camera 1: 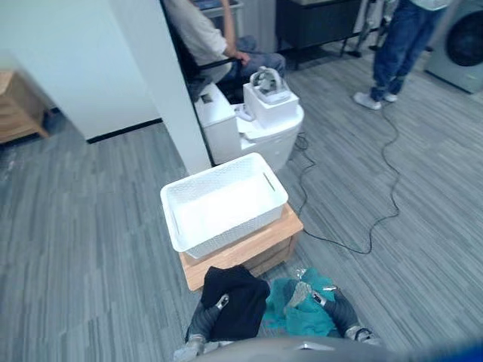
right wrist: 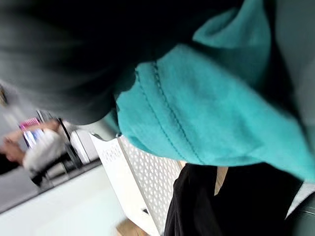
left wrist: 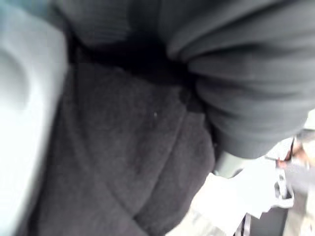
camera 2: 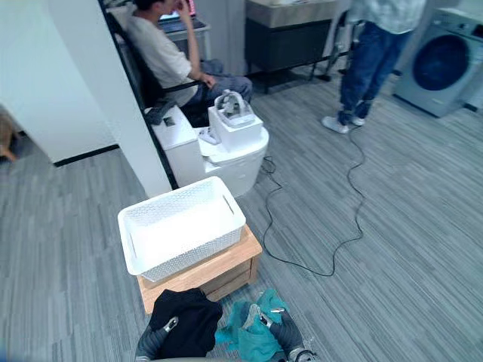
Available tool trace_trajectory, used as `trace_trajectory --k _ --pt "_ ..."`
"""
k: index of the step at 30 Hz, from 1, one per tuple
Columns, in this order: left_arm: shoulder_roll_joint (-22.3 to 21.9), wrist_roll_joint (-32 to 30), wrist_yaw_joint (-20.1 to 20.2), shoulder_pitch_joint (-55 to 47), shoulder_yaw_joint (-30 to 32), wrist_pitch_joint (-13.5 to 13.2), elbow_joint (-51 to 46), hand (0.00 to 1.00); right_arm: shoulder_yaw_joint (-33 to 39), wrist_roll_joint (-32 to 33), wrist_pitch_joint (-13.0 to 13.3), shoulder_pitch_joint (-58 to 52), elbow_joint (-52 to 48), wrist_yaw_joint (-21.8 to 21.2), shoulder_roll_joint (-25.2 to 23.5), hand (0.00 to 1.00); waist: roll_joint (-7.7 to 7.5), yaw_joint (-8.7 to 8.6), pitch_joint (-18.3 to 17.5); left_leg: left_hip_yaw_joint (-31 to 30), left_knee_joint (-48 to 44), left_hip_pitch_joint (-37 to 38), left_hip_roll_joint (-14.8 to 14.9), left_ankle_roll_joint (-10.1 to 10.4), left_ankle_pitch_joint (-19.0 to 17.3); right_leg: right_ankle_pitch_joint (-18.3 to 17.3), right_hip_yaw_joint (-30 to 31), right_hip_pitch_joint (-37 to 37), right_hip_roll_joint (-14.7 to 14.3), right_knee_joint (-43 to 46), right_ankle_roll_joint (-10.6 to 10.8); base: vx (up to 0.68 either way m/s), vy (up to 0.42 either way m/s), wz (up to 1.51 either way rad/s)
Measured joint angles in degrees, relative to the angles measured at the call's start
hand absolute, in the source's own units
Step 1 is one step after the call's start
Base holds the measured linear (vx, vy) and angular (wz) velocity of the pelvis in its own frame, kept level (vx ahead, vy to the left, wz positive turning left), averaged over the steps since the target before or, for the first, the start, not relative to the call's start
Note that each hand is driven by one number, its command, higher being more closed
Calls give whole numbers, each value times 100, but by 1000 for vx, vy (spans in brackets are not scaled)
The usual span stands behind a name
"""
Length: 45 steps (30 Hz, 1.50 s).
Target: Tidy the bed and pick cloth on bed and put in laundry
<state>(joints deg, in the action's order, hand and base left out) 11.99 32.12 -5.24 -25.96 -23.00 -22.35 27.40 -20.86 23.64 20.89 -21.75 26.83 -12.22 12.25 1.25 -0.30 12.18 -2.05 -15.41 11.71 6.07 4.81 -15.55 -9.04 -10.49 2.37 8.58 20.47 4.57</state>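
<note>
Fingers (camera 1: 303,289) of the right hand (camera 1: 317,299) are pinching the teal cloth (camera 1: 302,320) in the eye views; the white basket (camera 1: 241,226) is sitting just ahead on a wooden stand (camera 1: 253,253), lining up more with the left hand (camera 1: 220,302). Left wrist view: black cloth (left wrist: 123,162) is covering that hand, hiding its grip. Right wrist view: teal cloth is hanging before the basket.

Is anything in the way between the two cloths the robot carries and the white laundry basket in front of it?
Nothing visible does. The black cloth at the left hand and the teal cloth in the right hand hang just before the empty white perforated basket on its wooden stand.
</note>
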Motion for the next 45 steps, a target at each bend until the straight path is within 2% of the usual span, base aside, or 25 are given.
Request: trace_trajectory --k 2,4,5,6,8,10,13,17,19,21,23,24,25,26,27,29,30,31,32,33,36,38,40,43,45 --pt "-98 121 -11 2 120 2 -37 100 -2 -15 -141 8 -9 21 13 100 10 -21 18 318 -846 -532 88 114 73 -94 -337 -293 45 -381 -100 23 -141 104" --pt "-188 293 -8 -66 264 12 -209 100 -9 -34 -304 -62 -41 30 73 100 20 10 88 961 -1753 -953 319 170 395 -58 -721 -800 73 -776 -114 20 -121 103" --pt "-247 329 -11 -133 345 38 -294 100 -18 -35 -390 -106 -108 36 108 100 40 53 106 1280 -2040 -1026 444 157 578 -49 -855 -1043 81 -952 -109 23 -139 82" --pt "-277 335 -8 -211 410 82 -422 100 -10 -40 -468 -130 -175 39 122 100 -52 121 80 1694 -2193 -1046 539 61 684 7 -1097 -1290 135 -1157 -136 18 -95 79" --pt "-311 343 13 -224 392 137 -413 100 71 -107 -529 -111 -249 57 189 100 59 120 34 2146 -1947 -1021 588 -41 586 10 -1276 -1331 154 -1210 -124 42 -40 65" --pt "-429 352 32 -224 520 269 -380 100 327 -182 -613 -73 -276 144 192 100 129 57 45 2773 -1226 -711 507 -45 529 161 -1410 -1405 193 -1227 18 117 36 69" --pt "-400 352 38 -233 626 299 -403 100 345 -257 -650 -107 -289 219 158 100 -62 148 96 3022 -1292 -689 373 -246 597 239 -1396 -1713 358 -1422 121 126 91 49" --pt "-413 351 37 -198 657 440 -388 100 489 -254 -669 -8 -287 474 117 100 -51 107 -105 2972 -174 -325 61 -395 522 238 -1387 -1641 365 -1402 139 69 120 35" --pt "-428 342 39 -193 802 571 -388 100 472 -254 -671 45 -289 608 85 100 -160 142 -63 2971 -130 -297 14 -485 465 116 -1380 -1476 469 -917 189 -31 150 25" --pt "-420 309 99 -204 970 719 -358 100 666 -250 -620 -63 -308 887 -35 100 -267 89 -54 2817 167 -115 -47 -512 110 -131 -1205 -963 770 618 266 -55 122 49" --pt "-281 271 155 -225 1038 730 -351 100 790 -251 -597 -97 -308 1051 -177 100 -477 87 9 2633 341 148 -281 -602 88 -29 -745 -491 1175 1935 213 -19 23 50" --pt "-211 270 183 -248 1027 789 -334 100 814 -256 -552 -210 -308 1159 -228 100 -513 19 -18 2488 362 225 -313 -614 75 -233 -538 -359 1201 2217 193 -2 -12 79" --pt "-132 270 262 -235 1069 840 -230 100 871 -261 -470 -280 -308 1337 -252 100 -527 -25 -29 2352 442 328 -309 -602 82 -478 -451 -233 1144 2122 106 14 -3 66" --pt "-130 270 272 -233 1086 846 -218 100 883 -264 -448 -279 -311 1370 -255 100 -526 -36 -30 2328 460 333 -306 -598 85 -496 -452 -196 1130 2068 79 31 -2 66" --pt "-137 260 322 -214 1178 879 -182 100 953 -273 -320 -267 -349 1550 -270 100 -504 -48 -38 2191 575 320 -305 -566 169 -480 -425 -59 1019 1521 63 58 -29 51" --pt "-116 249 399 -213 1246 950 -189 100 1041 -387 -296 -274 -460 1708 -286 100 -480 -48 -55 2031 712 326 -290 -498 250 -372 -353 -64 843 759 97 103 -68 51" --pt "-38 210 434 -211 1282 999 -215 100 1139 -436 -296 -277 -686 1781 -289 100 -489 -41 -63 1958 741 309 -271 -399 295 -138 -182 -93 697 159 124 197 -154 37" --pt "25 205 493 -287 1374 1093 -336 100 1257 -482 -293 -278 -1021 1861 -299 100 -567 -30 -118 1915 744 268 -288 -349 307 323 -44 -146 602 -431 115 216 -177 33" --pt "81 204 502 -334 1422 1124 -367 100 1350 -483 -287 -272 -1182 1887 -315 100 -588 -33 -141 1868 742 262 -283 -307 300 609 41 -180 561 -545 206 260 -191 30" --pt "47 204 502 -351 1448 1281 -412 100 1613 -485 -257 -276 -1474 1925 -291 100 -468 -30 -262 1831 839 278 -135 -211 355 648 -61 -286 401 -692 168 235 -137 11" --pt "-85 205 541 -388 1463 1405 -539 100 2048 -500 -170 120 -2169 1892 20 100 -199 0 -376 1902 1141 346 78 -47 491 750 -156 -366 117 -1070 48 201 -89 -1" --pt "-106 204 557 -390 1549 1450 -640 100 2245 -519 -194 397 -2485 1821 327 100 -153 15 -377 1997 1139 381 178 -14 509 862 -219 -569 3 -1360 16 118 -41 8" --pt "-148 168 632 -380 1735 1470 -644 100 2477 -537 -374 842 -2963 1673 695 100 -166 126 -414 2025 1154 441 206 -5 503 941 -242 -766 -55 -1641 42 34 -8 4" --pt "-147 35 688 -367 1846 1475 -642 100 2498 -586 -646 1530 -3195 1576 961 100 -291 159 -452 2021 1229 381 177 2 498 1080 -262 -811 -55 -1880 77 -32 9 4" --pt "-128 -28 724 -347 1853 1469 -615 100 2471 -592 -964 2142 -3231 1495 1096 100 -352 264 -482 2013 1235 343 137 -1 500 1188 -262 -874 -44 -2086 104 0 0 0"
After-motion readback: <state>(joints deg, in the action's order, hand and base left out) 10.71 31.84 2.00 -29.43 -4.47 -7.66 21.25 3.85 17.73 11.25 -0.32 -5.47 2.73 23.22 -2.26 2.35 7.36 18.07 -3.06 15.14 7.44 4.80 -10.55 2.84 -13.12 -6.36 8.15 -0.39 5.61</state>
